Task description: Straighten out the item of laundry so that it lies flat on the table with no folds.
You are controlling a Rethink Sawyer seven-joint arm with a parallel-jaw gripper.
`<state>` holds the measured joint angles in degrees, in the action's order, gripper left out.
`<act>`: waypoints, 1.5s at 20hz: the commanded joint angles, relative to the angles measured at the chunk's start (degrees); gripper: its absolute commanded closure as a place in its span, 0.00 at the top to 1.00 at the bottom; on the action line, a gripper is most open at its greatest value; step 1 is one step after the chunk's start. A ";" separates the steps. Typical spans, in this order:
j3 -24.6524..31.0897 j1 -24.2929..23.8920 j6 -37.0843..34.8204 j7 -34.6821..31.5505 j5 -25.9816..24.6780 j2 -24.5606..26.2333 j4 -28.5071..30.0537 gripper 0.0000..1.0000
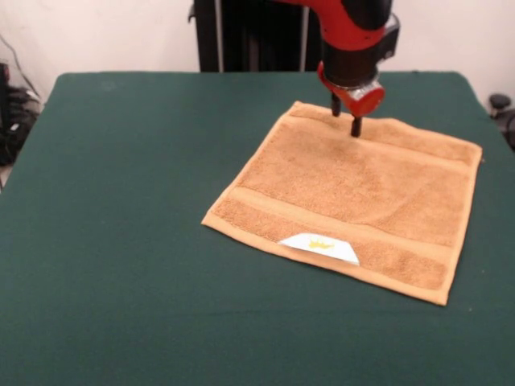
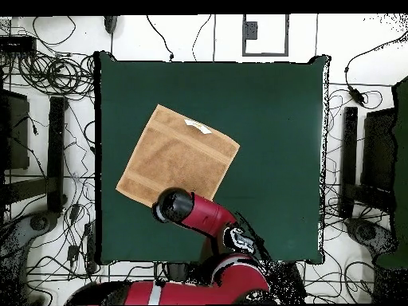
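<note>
The item of laundry, a tan-orange towel with woven border bands, lies spread out on the dark green table, right of centre and turned at an angle. Its white label with a yellow mark sits at the near edge. My gripper hangs over the towel's far border band, open, with nothing between the two black fingers; the lower tip reaches the cloth. From overhead the towel shows as a flat square on the table, and the red arm's head hides the gripper at the towel's lower edge.
Green tabletop extends wide to the left of the towel. Cables and dark equipment lie on the floor around the table. The black pedestal column stands behind the far edge.
</note>
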<state>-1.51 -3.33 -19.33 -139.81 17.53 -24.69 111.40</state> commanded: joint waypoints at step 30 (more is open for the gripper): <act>-8.44 6.48 -12.75 -0.44 -12.38 -8.06 -13.57 1.00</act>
<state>-9.02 2.63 -32.62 -139.81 10.22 -35.47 103.34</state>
